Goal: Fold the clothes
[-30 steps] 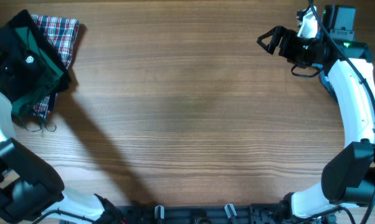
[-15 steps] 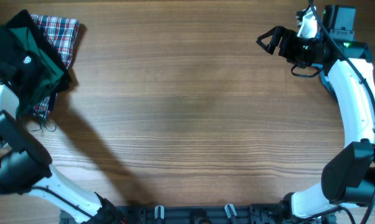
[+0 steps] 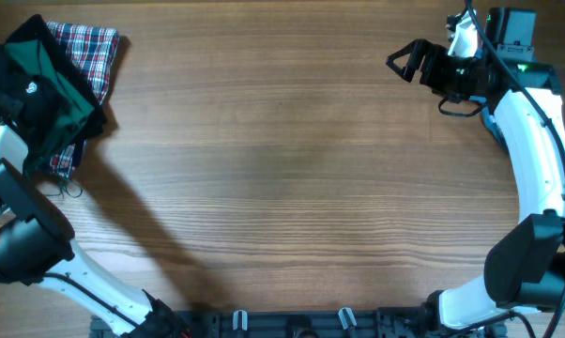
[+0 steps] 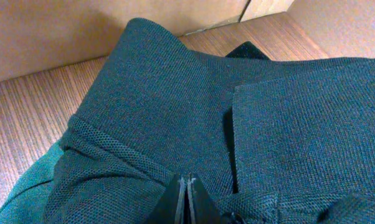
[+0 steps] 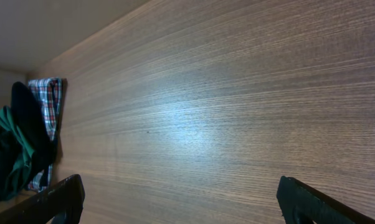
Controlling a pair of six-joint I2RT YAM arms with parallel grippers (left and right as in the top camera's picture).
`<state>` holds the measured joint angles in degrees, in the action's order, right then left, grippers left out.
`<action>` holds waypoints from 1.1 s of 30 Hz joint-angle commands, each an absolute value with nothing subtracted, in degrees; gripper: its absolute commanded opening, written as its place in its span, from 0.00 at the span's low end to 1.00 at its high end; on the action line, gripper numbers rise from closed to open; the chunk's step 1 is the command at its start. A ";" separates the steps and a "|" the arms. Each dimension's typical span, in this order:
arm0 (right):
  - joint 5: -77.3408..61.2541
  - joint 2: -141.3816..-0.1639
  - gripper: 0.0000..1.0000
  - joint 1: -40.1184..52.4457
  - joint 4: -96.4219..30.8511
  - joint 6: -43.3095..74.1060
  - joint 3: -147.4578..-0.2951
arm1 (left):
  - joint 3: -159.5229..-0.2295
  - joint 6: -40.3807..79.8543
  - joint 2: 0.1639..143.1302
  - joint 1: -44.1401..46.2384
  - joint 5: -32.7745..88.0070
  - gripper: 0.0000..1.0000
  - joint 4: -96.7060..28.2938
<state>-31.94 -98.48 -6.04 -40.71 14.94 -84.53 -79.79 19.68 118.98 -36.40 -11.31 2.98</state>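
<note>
Pressing tips against dark shirt (image 4: 175, 106), left gripper (image 4: 187, 200) fully closed; cannot tell if fabric is caught. Right gripper (image 3: 406, 62) spread wide, empty, above table (image 3: 282, 188) near far right corner. Shirt bunched over plaid cloth (image 3: 93, 49) at far left corner, touching table edge. Broad wood stretch between pile and right gripper.

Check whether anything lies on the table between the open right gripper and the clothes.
Nothing visible does. The right gripper hangs open at the far right corner, the clothes lie heaped at the far left corner, and only bare wooden table runs between them.
</note>
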 commanded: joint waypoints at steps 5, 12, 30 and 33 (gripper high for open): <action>-33.52 -99.44 1.00 -5.85 -40.64 15.16 -84.82 | -76.97 19.97 110.87 -31.83 -10.92 0.13 1.04; -33.52 -99.44 1.00 -5.82 -40.32 14.96 -84.82 | -76.95 19.77 107.74 -27.70 -10.13 0.16 0.95; -33.52 -99.44 1.00 -5.82 -40.10 15.00 -84.82 | -76.95 19.77 110.41 -29.45 -9.34 0.19 -1.52; -33.45 -99.44 1.00 -5.85 -40.07 15.00 -84.82 | -76.97 19.79 108.75 -29.39 -7.92 0.25 0.19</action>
<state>-32.14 -98.48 -6.04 -40.38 14.92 -84.53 -77.60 19.73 109.19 -29.43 -9.87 -1.23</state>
